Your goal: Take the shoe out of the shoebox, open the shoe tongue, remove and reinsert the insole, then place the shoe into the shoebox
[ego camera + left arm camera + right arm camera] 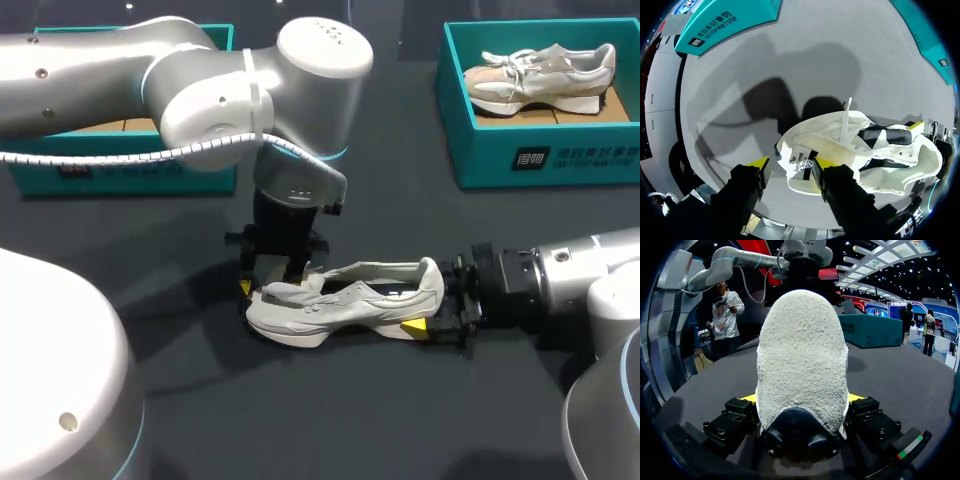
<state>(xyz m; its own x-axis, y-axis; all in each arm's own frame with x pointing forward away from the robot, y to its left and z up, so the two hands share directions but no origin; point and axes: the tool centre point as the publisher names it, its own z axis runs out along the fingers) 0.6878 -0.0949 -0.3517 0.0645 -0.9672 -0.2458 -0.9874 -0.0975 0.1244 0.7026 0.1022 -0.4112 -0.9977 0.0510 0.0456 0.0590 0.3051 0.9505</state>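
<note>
A pale grey sneaker [340, 300] stands upright on the dark table, toe toward my left arm. My right gripper [435, 300] comes in from the right and is shut on its fuzzy heel [802, 355], one yellow-tipped finger on each side. My left gripper [275, 280] hangs over the toe end, fingers open. In the left wrist view the labelled tongue [801, 165] lies against one fingertip [821, 164], apart from the other [760, 163]. A lace end [845, 120] sticks up, and the shoe's dark inside [885, 135] shows.
A teal shoebox [540, 155] at the back right holds a second, beige sneaker [540, 75]. Another teal shoebox [120, 170] sits at the back left, mostly hidden behind my left arm. Bare table lies in front of the shoe.
</note>
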